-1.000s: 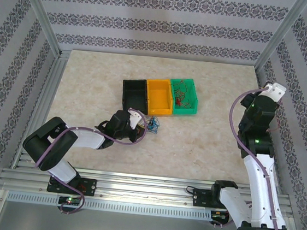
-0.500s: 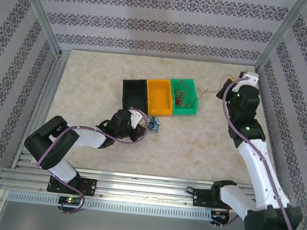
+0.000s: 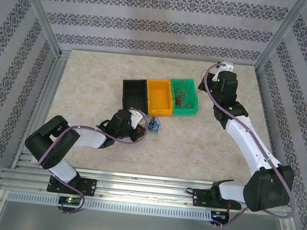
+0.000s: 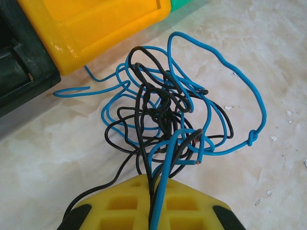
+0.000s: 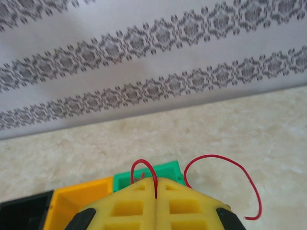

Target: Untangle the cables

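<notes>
The left gripper (image 4: 153, 187) has its yellow jaws closed on a blue strand and a black strand that run down into the seam between them. Just ahead of the jaws, the tangle of blue and black wires (image 4: 163, 115) lies on the marble-patterned table (image 4: 254, 57). The black strands are knotted tightly at its middle. Wide blue loops spread out ahead of the jaws and to their right, with a small knot in the far right loop. A bare copper end shows just ahead of the jaws, slightly right. Ahead and to the left stands the yellow bin (image 4: 96, 28), with one blue end reaching its base. The black bin (image 4: 19, 72) touches its left side.

The right gripper (image 5: 157, 188) is raised, its jaws shut on a red wire (image 5: 225, 163). One small red loop rises from the seam and curls left, and a larger arc swings out to the right and hangs free. Beyond and below the jaws sits the green bin (image 5: 160, 171). In the top view it holds more thin red and dark wires. The patterned wall (image 5: 144, 57) stands behind it.
</notes>
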